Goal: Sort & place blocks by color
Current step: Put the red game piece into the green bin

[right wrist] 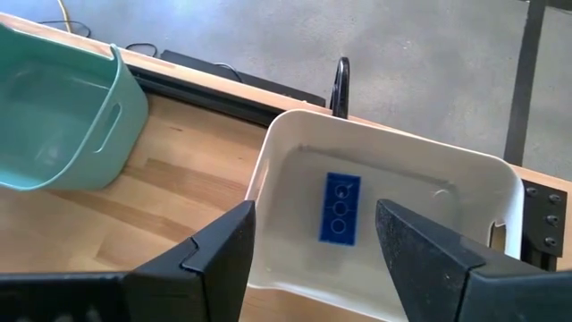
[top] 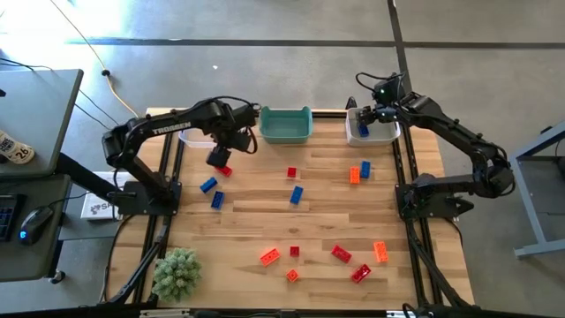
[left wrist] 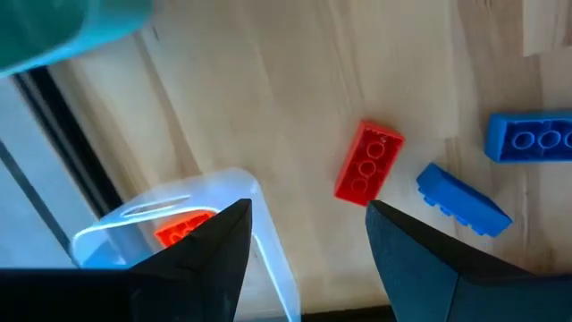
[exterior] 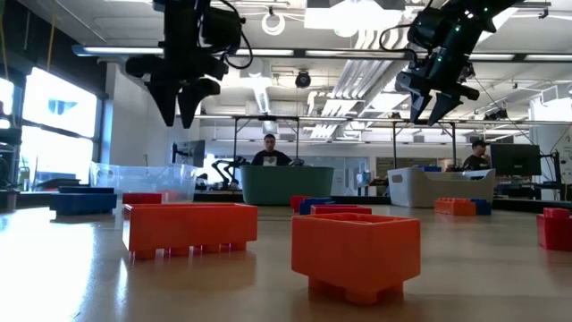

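Blocks (top: 296, 195) lie scattered mid-table; left gripper (left wrist: 308, 246) hangs open and empty above a red block (left wrist: 368, 163) near the clear bin (left wrist: 192, 224); right gripper (right wrist: 313, 259) hangs open and empty over a blue block (right wrist: 340, 207) in the white bin (right wrist: 393, 170).

Arms: two, dark, jointed links, matte black housings.
Left arm (top: 168, 132): white "TROSSEN" lettering along upper link; black cable looped near wrist.
Right arm (top: 459, 141): black cable loop at wrist; small green light on wrist in low view.
Fingers (left wrist: 210, 259): black, wedge-shaped, tapered, plain faces.
Bases: black, at the table's side edges.
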Robot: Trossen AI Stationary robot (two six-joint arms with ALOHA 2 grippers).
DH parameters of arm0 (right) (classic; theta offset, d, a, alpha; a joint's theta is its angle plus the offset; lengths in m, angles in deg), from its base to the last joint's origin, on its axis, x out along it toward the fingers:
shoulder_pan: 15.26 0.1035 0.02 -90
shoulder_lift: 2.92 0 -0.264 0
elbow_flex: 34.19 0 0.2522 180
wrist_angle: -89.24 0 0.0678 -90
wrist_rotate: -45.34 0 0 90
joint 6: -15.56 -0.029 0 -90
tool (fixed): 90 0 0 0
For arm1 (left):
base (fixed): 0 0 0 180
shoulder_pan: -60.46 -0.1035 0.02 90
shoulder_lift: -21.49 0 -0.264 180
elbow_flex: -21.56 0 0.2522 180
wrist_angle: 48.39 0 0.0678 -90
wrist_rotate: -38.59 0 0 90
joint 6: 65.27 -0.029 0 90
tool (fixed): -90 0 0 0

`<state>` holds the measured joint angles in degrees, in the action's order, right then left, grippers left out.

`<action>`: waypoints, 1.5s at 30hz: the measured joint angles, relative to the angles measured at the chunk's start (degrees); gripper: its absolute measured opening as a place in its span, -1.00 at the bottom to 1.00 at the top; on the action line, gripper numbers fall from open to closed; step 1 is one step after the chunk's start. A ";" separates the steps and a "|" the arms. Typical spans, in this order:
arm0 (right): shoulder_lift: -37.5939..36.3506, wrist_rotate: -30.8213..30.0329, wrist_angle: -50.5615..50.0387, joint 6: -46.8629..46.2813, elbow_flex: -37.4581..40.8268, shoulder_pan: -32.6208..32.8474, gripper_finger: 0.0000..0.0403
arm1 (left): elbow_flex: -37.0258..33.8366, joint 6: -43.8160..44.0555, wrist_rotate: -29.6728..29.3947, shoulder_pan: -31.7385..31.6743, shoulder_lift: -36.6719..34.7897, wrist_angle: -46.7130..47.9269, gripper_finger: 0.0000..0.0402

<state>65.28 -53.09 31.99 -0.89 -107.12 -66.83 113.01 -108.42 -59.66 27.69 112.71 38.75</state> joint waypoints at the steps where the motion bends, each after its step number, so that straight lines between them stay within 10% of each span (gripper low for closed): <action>1: 0.00 0.02 0.00 0.00 0.00 0.00 0.10 | -0.02 0.76 0.00 0.00 0.55 0.19 0.04; 45: 0.02 1.55 -0.92 -0.22 0.00 0.00 0.10 | -16.93 -3.77 -3.87 5.88 5.73 -10.15 0.19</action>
<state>65.31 -51.53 31.08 -1.11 -107.12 -66.83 96.08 -112.20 -63.53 33.57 118.44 28.59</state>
